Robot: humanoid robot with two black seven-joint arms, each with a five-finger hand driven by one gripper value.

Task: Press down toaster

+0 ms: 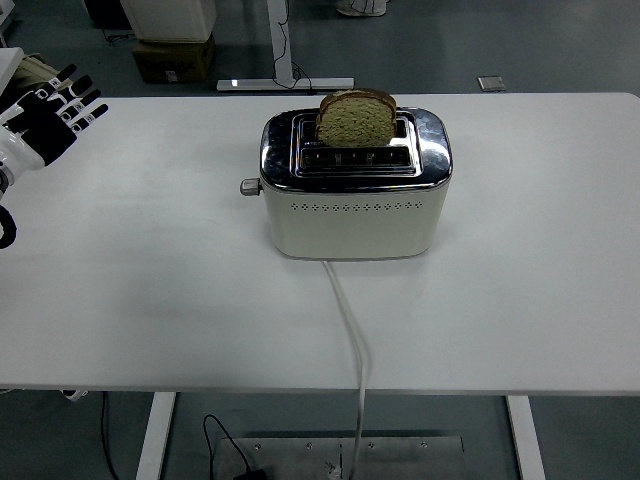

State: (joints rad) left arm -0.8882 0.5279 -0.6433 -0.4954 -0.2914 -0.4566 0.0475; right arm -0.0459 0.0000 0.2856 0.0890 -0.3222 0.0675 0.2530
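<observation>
A cream toaster with a chrome top stands in the middle of the white table. A slice of brown bread sticks up out of its rear slot. Its grey lever juts out of the left end, in the raised position. My left hand hovers at the far left edge of the table, fingers spread and empty, well away from the lever. The right arm is out of view.
The toaster's white cord runs from its front over the table's near edge. A cardboard box and a desk leg stand on the floor beyond the table.
</observation>
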